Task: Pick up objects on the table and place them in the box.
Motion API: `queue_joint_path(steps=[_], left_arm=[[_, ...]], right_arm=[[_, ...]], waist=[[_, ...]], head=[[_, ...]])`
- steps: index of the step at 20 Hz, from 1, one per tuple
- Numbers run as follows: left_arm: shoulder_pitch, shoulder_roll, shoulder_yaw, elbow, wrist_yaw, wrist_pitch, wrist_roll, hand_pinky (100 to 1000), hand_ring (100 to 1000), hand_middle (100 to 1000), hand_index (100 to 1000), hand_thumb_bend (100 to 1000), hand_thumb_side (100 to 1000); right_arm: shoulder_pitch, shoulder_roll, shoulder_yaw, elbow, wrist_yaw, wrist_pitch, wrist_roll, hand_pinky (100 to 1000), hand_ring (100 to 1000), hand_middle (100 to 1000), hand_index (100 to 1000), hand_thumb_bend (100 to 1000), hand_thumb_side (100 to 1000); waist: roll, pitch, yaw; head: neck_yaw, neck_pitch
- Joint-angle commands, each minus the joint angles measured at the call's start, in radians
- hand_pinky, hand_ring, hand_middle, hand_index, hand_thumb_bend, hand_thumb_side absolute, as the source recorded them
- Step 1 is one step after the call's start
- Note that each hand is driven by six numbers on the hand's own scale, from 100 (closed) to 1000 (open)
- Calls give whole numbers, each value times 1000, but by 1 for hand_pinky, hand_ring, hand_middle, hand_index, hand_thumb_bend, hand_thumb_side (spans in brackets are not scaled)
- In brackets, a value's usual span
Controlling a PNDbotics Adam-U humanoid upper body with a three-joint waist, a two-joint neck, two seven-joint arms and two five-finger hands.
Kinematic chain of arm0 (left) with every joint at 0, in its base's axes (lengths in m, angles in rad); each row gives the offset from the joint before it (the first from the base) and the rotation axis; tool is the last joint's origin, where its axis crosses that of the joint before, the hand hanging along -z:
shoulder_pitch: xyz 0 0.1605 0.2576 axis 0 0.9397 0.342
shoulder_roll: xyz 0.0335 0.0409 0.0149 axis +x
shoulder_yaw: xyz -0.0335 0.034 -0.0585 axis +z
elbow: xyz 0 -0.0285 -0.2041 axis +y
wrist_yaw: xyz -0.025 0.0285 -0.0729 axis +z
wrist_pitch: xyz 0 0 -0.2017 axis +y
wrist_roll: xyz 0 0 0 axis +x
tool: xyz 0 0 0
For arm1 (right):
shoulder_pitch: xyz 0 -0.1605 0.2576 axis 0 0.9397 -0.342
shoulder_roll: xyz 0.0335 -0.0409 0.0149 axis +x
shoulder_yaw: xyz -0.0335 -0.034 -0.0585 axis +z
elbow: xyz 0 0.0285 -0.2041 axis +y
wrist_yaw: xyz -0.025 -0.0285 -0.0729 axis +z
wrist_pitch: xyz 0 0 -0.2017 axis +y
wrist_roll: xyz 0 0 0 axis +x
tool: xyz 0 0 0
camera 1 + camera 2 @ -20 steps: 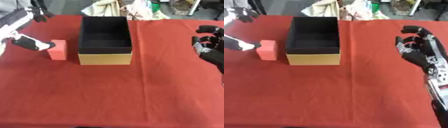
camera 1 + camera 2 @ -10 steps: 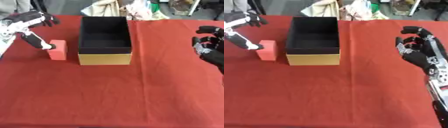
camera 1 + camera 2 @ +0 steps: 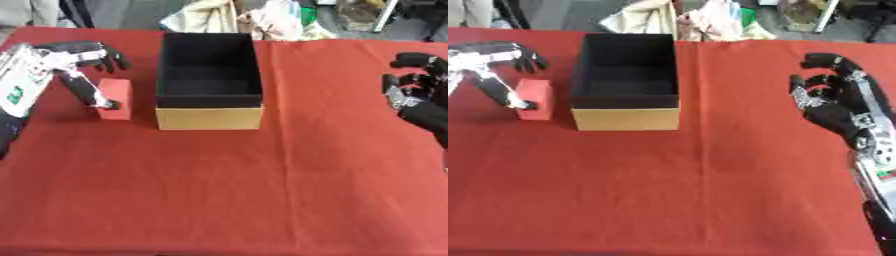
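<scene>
A red block [image 3: 116, 98] lies on the red cloth just left of the box [image 3: 209, 76], a tan cardboard box with a black, empty inside. My left hand [image 3: 77, 62] hangs over the block's left side, fingers spread above its far end and the thumb reaching down to its near left edge. The fingers are not closed round it. My right hand [image 3: 833, 102] stays open at the right side of the table, fingers half curled and pointing left, holding nothing.
The red cloth [image 3: 227, 190] covers the whole table. Beyond the far edge lie crumpled bags and fabric [image 3: 236, 19], close behind the box.
My left hand has moved right and nearer, from beside the block's left edge to over it, the thumb now down at the block. The block, box and right hand have stayed put.
</scene>
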Motion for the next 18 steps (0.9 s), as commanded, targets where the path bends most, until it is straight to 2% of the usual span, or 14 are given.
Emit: queue_joint_path(steps=[1, 5, 6, 7, 8, 9, 11, 18], left_arm=[[-31, -4, 41, 47, -49, -26, -6, 771, 769, 775, 873, 524, 100], [-32, -14, 53, 80, -67, -48, -12, 757, 735, 693, 853, 477, 100], [-32, -14, 55, 79, -67, -52, -6, 748, 712, 618, 825, 425, 100], [-32, -12, 58, 72, -64, -55, 4, 743, 699, 580, 806, 378, 100], [-31, -10, 61, 62, -59, -55, 19, 742, 697, 573, 803, 369, 100], [-30, -9, 62, 51, -55, -55, 34, 738, 684, 549, 788, 323, 100], [-30, -4, 64, 20, -42, -52, 66, 730, 668, 522, 767, 283, 105], [-54, 1, 62, -120, 49, -37, 138, 724, 654, 512, 764, 270, 116]], right_arm=[[-9, -17, -9, -9, 3, -3, 1, 428, 544, 685, 765, 195, 100], [-8, -16, -10, -8, 3, -3, 1, 428, 543, 685, 765, 194, 100], [-8, -16, -10, -8, 4, -3, 1, 428, 543, 685, 765, 193, 100], [-7, -16, -10, -7, 4, -3, 0, 428, 543, 685, 765, 192, 100], [-7, -16, -10, -7, 4, -3, 0, 428, 543, 685, 765, 192, 100], [-7, -16, -10, -7, 4, -3, 0, 428, 543, 685, 765, 191, 100], [-7, -16, -10, -6, 4, -3, 0, 428, 543, 685, 765, 190, 100], [-6, -16, -9, -4, 4, -3, 2, 428, 543, 685, 765, 187, 100]], waist=[[0, -14, 0], [-1, -12, -2], [-1, -12, -2], [-1, -13, -2], [-1, -13, -2], [-1, -13, -1], [-1, -13, -1], [-1, -18, 1]], head=[[0, -5], [0, -4], [0, -3], [-1, -3], [-1, -3], [-1, -2], [0, -2], [1, -1]])
